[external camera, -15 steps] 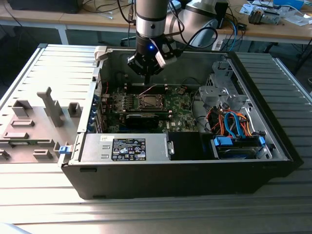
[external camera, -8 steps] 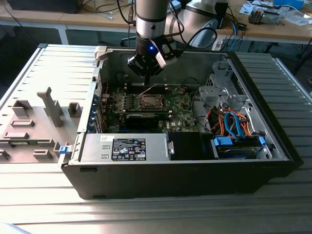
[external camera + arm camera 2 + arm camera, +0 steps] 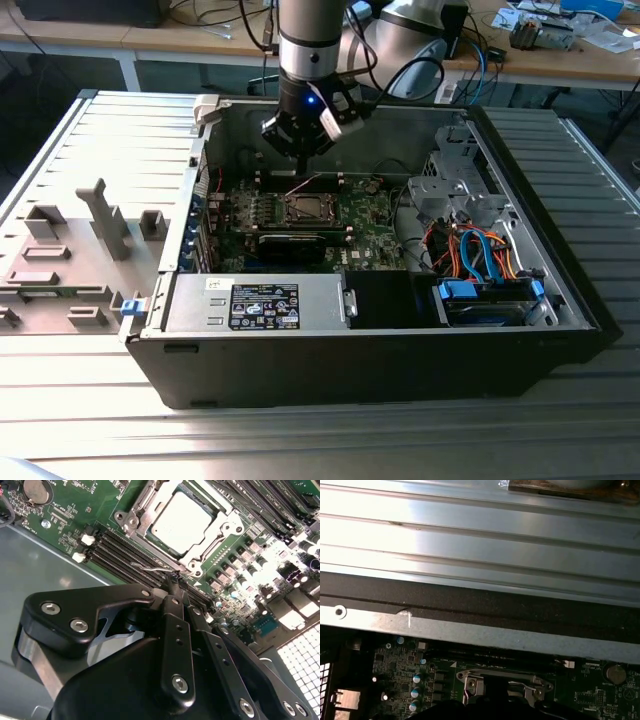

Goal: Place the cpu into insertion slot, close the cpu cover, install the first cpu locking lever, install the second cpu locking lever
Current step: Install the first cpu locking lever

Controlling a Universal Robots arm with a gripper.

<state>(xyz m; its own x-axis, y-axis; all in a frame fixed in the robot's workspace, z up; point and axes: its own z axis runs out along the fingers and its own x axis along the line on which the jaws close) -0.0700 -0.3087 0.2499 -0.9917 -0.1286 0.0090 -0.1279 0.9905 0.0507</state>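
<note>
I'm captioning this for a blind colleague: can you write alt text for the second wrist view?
A silver-grey cpu sits in the insertion slot under the closed cpu cover on a green motherboard. The black gripper hovers close beside the socket, near a thin wire locking lever.

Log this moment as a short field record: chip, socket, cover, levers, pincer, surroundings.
chip: small square silver-grey cpu, lying flat in the socket
socket: insertion slot on the green circuit board, inside the open black computer case
cover: thin silvery metal frame plate down around the chip
lever: thin wire locking lever beside the socket, just ahead of the fingertips
pincer: black pincer above the socket's edge, closed, nothing visibly gripped
nearby: long black memory slots; round coin battery
</note>
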